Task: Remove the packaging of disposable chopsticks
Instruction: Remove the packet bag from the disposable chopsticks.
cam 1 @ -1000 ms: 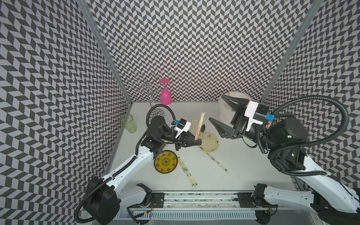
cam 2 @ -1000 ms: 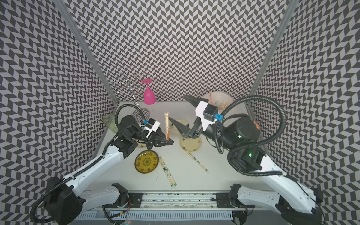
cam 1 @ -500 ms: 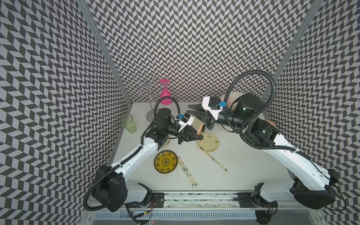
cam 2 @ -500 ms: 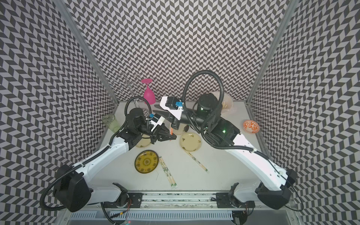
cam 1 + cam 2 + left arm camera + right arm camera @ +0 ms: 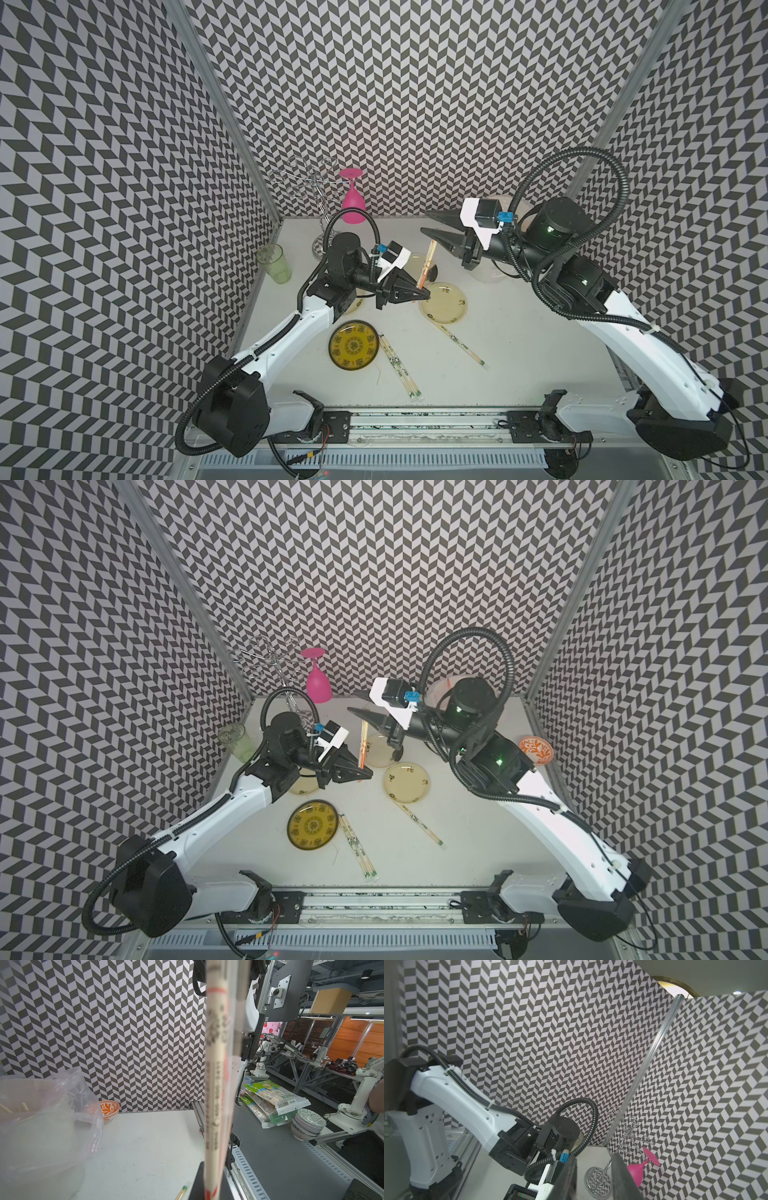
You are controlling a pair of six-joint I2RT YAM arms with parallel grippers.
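Left gripper [image 5: 422, 294], closed tight, works above the white table [image 5: 519, 353] opposite the right gripper [image 5: 424, 221], whose jaws stand apart and empty. Between them rises the long narrow clear plastic sleeve [image 5: 427, 266] with red-orange print, its lower end clamped by the left, its top just beside one right finger. Thin pale bamboo chopsticks [image 5: 211, 1142] sit inside. Best approach, likely: pinch plastic only, pull lengthwise.

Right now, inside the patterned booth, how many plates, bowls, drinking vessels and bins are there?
Plates: 4 (yellow patterned plate; pale plates, the last half hidden under the left arm)
Bowls: 1 (orange-patterned bowl)
Drinking vessels: 2 (pink goblet; green cup)
Bins: 1 (bag-lined bin)
Total: 8
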